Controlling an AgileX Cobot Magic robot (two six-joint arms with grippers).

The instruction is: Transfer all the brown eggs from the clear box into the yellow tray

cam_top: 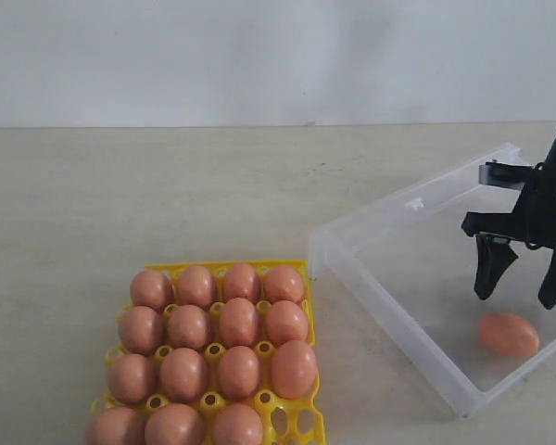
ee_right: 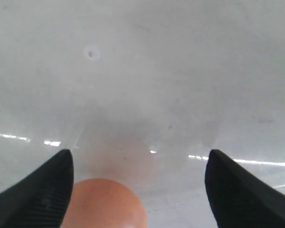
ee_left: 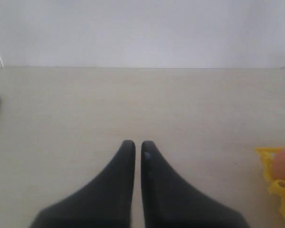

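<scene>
Egg left to move: we see a single brown egg (cam_top: 508,334) lying on its side on the floor of the clear box (cam_top: 389,315), near the corner closest to the camera and touching no wall.
Tray: the yellow tray (cam_top: 209,267) sits on the tabletop (cam_top: 167,185), well apart from that egg. We count fifteen eggs in the tray (cam_top: 239,321), and one empty cup (cam_top: 292,419) at its near right corner.
Progress: we judge the task nearly done, with this one egg to go.
Right gripper: the right gripper (cam_top: 517,298) hangs just above the egg with its fingers spread wide and nothing between them. In the right wrist view the egg sits closer to one finger than to the other.
Left gripper: the left gripper (ee_left: 137,144) holds nothing. Its fingers are drawn together with only a slit between them, over bare tabletop beside the tray.
How the egg will handle: we expect it to be light, rigid and brittle, with a smooth, slippery shell that can roll on the slick plastic.
Where to take hold: we would centre the fingers first, then close gently across the widest part of the shell.
Risk: in our judgement, too much squeeze cracks it, while an off-centre pinch lets it squirt out.
</scene>
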